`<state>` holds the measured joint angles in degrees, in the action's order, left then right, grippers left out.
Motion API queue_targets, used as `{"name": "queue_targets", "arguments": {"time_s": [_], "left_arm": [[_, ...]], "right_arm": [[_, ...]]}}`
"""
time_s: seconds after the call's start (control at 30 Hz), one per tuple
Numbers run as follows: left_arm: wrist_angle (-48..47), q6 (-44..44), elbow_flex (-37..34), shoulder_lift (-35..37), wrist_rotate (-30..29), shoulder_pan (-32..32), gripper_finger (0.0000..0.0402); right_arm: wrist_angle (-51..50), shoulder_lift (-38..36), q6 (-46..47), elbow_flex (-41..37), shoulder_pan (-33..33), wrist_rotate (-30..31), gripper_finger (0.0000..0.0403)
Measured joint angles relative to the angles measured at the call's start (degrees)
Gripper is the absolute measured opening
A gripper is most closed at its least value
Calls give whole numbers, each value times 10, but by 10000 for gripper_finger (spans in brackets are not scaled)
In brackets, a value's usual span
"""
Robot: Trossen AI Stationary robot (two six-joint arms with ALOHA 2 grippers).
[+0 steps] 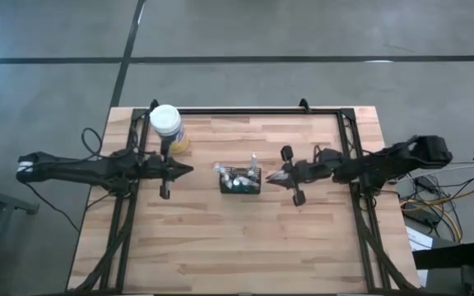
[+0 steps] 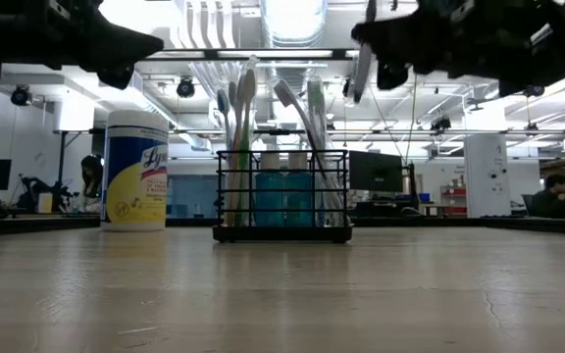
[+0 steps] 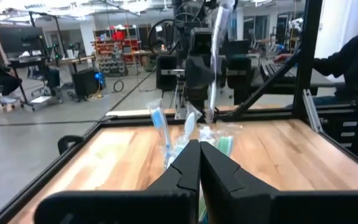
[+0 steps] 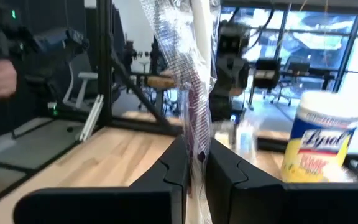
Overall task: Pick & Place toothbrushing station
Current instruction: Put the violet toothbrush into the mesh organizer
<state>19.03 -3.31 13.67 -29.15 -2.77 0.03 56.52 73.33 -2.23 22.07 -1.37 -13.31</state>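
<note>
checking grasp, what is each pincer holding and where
Right pincer pinches a clear-wrapped white toothbrush near its lower end. Left pincer is shut on nothing.

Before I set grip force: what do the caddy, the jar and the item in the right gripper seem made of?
The caddy looks like black-coated metal wire: thin straight bars in an open grid. The jar looks like plastic, glossy printed yellow label, white lid. The right gripper is shut on a wrapped toothbrush: a pale, probably plastic handle in clear, crinkly film.
</note>
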Motion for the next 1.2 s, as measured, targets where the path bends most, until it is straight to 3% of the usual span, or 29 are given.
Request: {"name": "queue_targets", "arguments": {"time_s": [0.27,0.4,0.63,1.2], "left_arm": [[-1,-2,0,-1,-2,0,13],[-1,-2,0,-1,-2,0,14],[-2,-1,0,-1,-2,0,14],[-3,0,-10,0,0,0,14]], "right_arm": [[14,121,-7,38,-6,76,25],[27,164,-5,56,-9,85,25],[31,201,17,57,-10,118,26],[71,272,51,51,-9,116,27]]}}
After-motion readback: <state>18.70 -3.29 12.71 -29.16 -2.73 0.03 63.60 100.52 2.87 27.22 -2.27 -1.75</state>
